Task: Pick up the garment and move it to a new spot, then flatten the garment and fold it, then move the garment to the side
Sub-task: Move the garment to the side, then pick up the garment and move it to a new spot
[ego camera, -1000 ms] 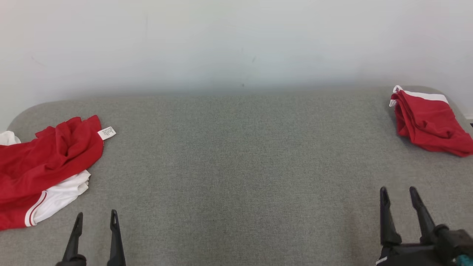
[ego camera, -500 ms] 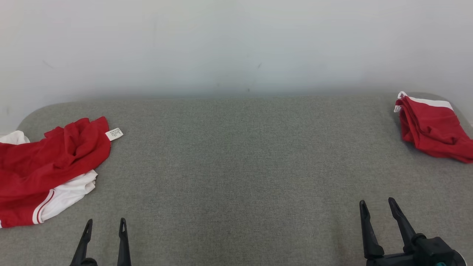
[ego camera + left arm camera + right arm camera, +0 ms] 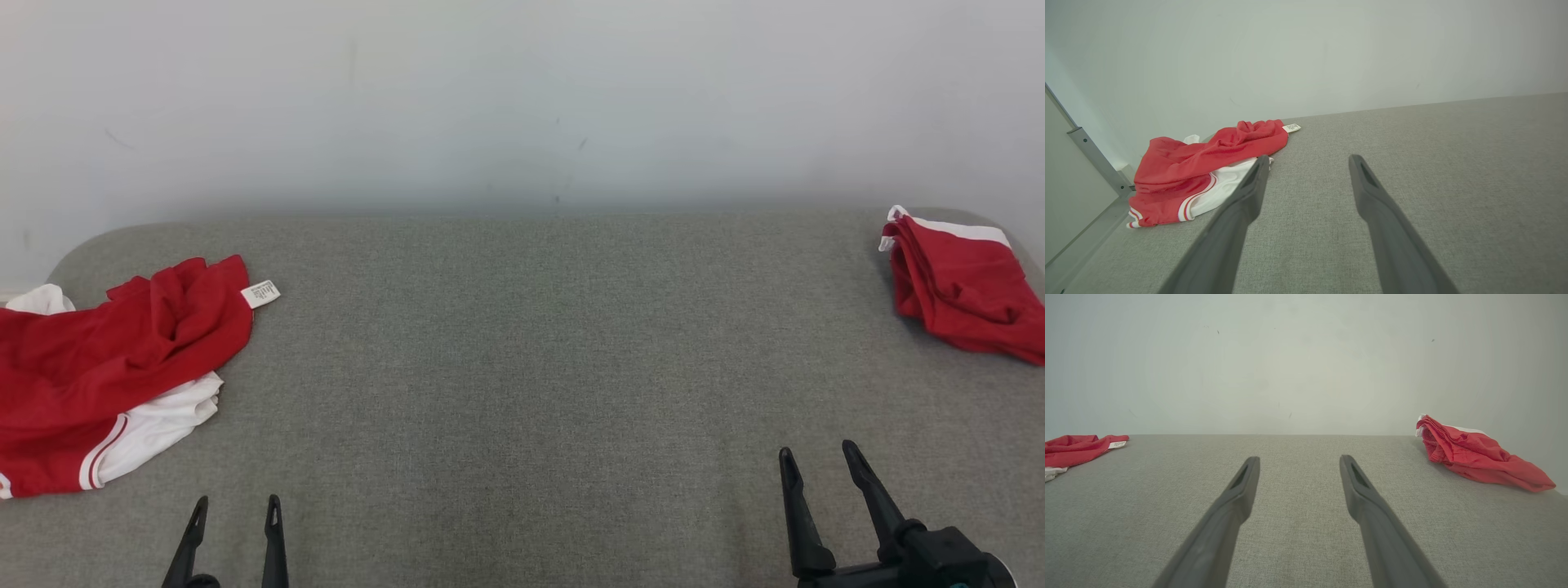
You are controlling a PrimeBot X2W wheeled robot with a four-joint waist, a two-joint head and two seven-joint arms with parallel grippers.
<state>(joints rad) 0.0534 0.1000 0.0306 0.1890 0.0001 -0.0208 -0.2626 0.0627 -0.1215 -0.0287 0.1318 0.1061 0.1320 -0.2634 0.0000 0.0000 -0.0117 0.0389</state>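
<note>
A crumpled red and white garment (image 3: 106,376) lies at the left end of the grey fabric surface (image 3: 522,343), a white label at its far corner. The left wrist view has this garment (image 3: 1208,163) ahead and to the left of the fingers. My left gripper (image 3: 235,510) is open and empty near the front edge, to the right of the garment and apart from it; it shows open as the left gripper (image 3: 1309,161) in its own view. My right gripper (image 3: 818,457) is open and empty at the lower right, seen again as the right gripper (image 3: 1299,461).
A second red garment (image 3: 963,294), folded with a white edge, rests at the far right corner, also seen as the folded garment (image 3: 1474,457). A white wall (image 3: 522,98) stands behind the surface. A metal frame rail (image 3: 1094,159) runs beside its left end.
The head camera has shifted, sliding the whole picture a little to the right. My right gripper has drawn back and to the left. Both garments lie as before, and both grippers stay open.
</note>
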